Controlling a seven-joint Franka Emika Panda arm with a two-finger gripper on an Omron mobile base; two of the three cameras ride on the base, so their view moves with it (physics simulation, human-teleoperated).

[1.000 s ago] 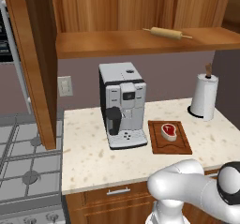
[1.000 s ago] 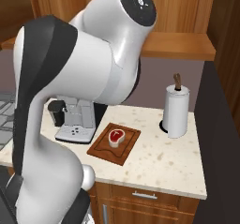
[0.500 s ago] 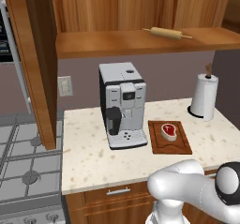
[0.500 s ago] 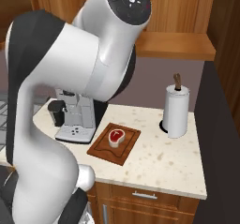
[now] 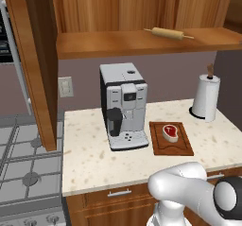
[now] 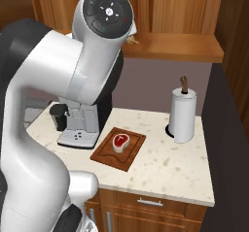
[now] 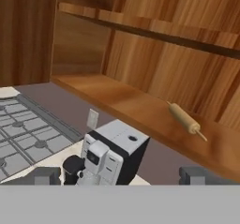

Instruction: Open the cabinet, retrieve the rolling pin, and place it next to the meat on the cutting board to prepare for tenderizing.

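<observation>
The cabinet stands open, its door swung out at the left. On its wooden shelf lies the rolling pin, a tan cylinder, also in the hand view and partly behind the arm. The meat sits on the cutting board on the counter. My gripper is open with nothing between its fingertips. It hangs well back from the shelf, with the rolling pin up and to the right of it.
A coffee machine stands left of the board. A paper towel roll is at the counter's back right. The stove lies to the left. My arm's big elbow blocks much of the right base view.
In the right base view my arm's upper joint has swung left and slightly down. The things on the counter and shelf have not moved. The gripper stays open.
</observation>
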